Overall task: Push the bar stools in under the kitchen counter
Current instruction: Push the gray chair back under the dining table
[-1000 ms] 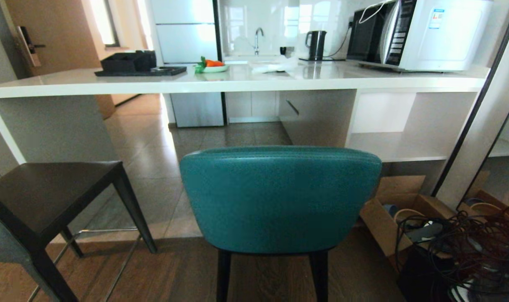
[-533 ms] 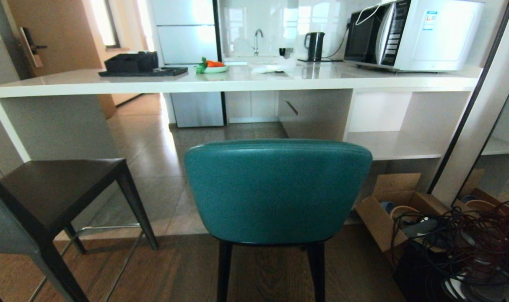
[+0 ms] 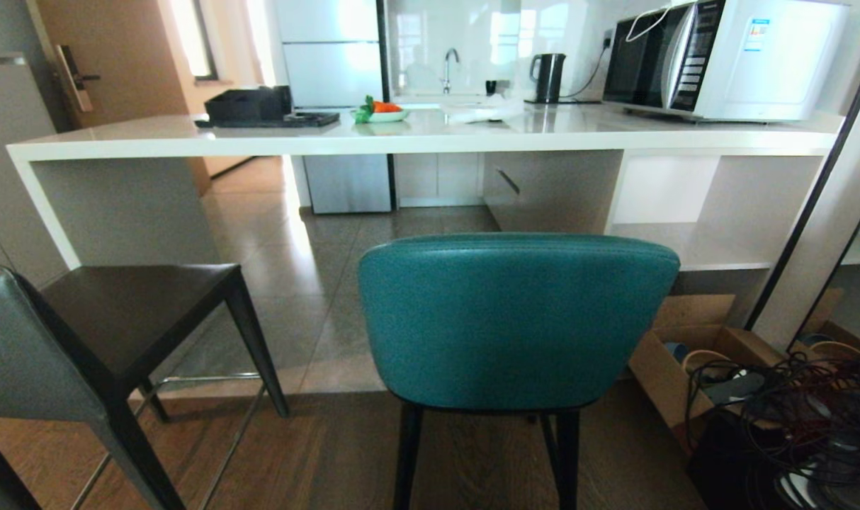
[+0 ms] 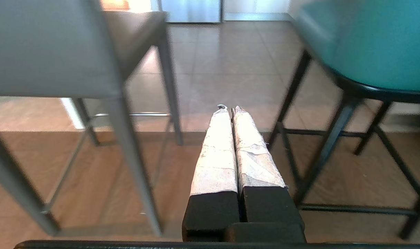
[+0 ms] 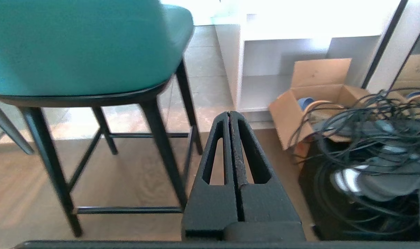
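- Teal stool (image 3: 518, 322): stands on the wood floor (image 3: 317, 460) in front of the kitchen counter (image 3: 430, 138), rounded back toward the camera, roughly opposite the middle of the counter's front edge. Not under the worktop; thin black legs rest near the line where wood meets grey tile.
- Dark grey stool (image 3: 111, 333): to the left of the teal one, well apart from it, in front of the counter's left end panel. Boxy back nearest the camera, seat pointing toward the counter, also not tucked in.
- Left gripper (image 4: 229, 112): low, between the two stools, pointing toward the counter; taped fingers pressed together, holding nothing, touching neither stool.
- Right gripper (image 5: 229, 116): low, just right of the teal stool's legs; black fingers pressed together, empty, not touching the stool.
- On the counter: microwave (image 3: 727, 60) at the right end, kettle (image 3: 549, 76) beside it, a small plate with orange food (image 3: 384, 112) mid-counter, black tray (image 3: 267, 117) toward the left end.
- On the floor to the right: open cardboard box (image 3: 685, 354) and a tangle of cables (image 3: 798, 411).
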